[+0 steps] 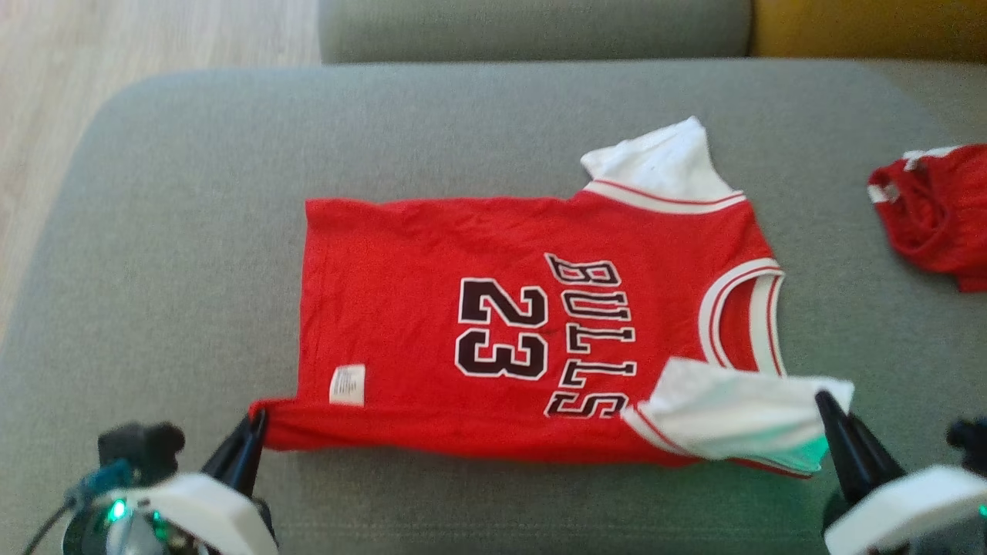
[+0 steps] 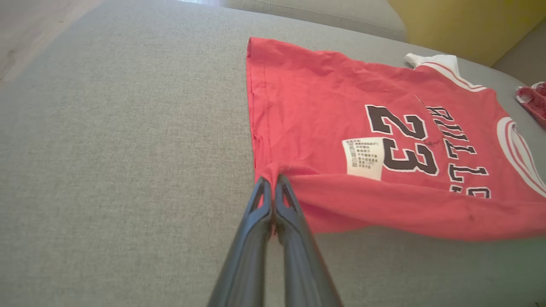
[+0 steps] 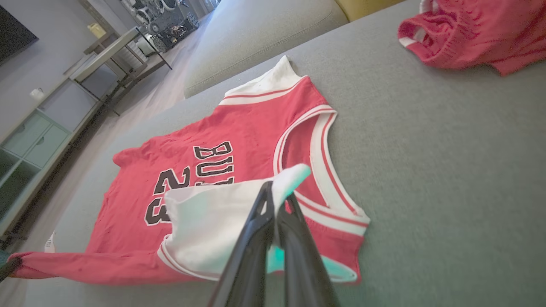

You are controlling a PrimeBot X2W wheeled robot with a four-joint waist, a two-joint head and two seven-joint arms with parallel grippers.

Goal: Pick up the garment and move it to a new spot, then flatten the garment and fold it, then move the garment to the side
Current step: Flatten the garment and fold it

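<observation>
The red shirt (image 1: 432, 270) lies flat in the middle of the grey cushion (image 1: 177, 231). The left gripper (image 1: 257, 422) is clamped on its near hem corner. The right gripper (image 1: 822, 399) seems pinched together on the white sleeve (image 1: 732, 408), toward the cushion's near edge.

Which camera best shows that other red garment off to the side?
The right wrist view: the other red garment looks large, white trim clear. The head view crops it at its edge; the left wrist view catches a sliver.
</observation>
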